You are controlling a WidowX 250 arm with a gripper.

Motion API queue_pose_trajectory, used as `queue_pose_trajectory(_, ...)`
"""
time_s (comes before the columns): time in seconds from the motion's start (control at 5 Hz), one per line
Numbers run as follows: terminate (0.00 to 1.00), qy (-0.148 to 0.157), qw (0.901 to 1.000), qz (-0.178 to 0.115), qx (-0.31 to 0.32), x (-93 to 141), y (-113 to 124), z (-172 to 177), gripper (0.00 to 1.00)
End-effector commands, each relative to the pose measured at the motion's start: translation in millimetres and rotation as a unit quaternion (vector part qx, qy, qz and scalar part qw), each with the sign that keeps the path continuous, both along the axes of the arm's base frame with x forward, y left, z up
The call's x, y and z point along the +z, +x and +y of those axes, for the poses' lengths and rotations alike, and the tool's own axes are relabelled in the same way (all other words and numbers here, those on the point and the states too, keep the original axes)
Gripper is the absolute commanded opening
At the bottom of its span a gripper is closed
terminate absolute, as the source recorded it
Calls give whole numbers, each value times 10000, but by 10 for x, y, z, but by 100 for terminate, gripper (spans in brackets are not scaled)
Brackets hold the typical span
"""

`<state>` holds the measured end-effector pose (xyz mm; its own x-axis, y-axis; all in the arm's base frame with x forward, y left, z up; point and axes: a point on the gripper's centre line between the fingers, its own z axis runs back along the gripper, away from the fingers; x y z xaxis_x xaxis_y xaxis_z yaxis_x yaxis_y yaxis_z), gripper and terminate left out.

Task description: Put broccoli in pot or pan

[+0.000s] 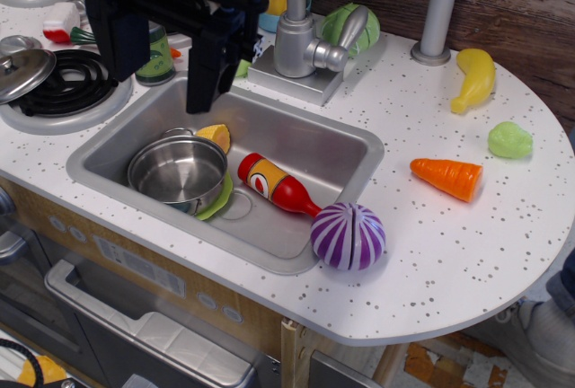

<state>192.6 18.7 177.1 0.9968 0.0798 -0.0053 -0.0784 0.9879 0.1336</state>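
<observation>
Countertop [467, 262] curving along the near edge, white and speckled. Purple striped ball [349, 235] sitting on the near right rim of the sink [337, 150], touching the tip of a red bottle [277, 187] lying slantwise inside the basin. Steel pot [178, 171] standing upright at the basin's left end, overlapping a green plate [218, 199] on its near right side, with an orange slice [216, 136] just behind. Orange carrot [447, 178] lying on the counter to the right of the sink, and the broccoli [509, 140] resting just beyond it near the right edge, well apart from the pot and touching nothing. Yellow squash [474, 78] lying farther back. Gripper [153, 69] hanging black above the sink's far left corner, grasping nothing, fingers [202, 74] pointing down and spread. Faucet [301, 42] rising behind the basin, green cabbage [350, 29] just beyond it. Stove burner [76, 78] at far left, carrying a steel lid [22, 69].
</observation>
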Motion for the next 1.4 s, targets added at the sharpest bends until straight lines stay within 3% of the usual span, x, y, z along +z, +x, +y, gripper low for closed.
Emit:
queue_pose_trajectory(0.0,0,0,10000,0,0,0,0,0,100)
queue_pose_trajectory(0.2,0,85,9998,-183,90,-43,198,-257,100)
queue_pose_trajectory(0.4,0,40,9993,-377,-53,2,657,-694,100)
queue_pose_trajectory(0.6,0,19,9991,-411,-119,85,953,-1115,100)
queue_pose_trajectory(0.8,0,154,9976,-679,-41,50,1257,-1500,100)
queue_pose_trajectory(1.0,0,178,9958,-891,73,-56,1478,-1694,100)
queue_pose_trajectory(1.2,0,-80,9951,-976,142,-343,1810,-1743,100)
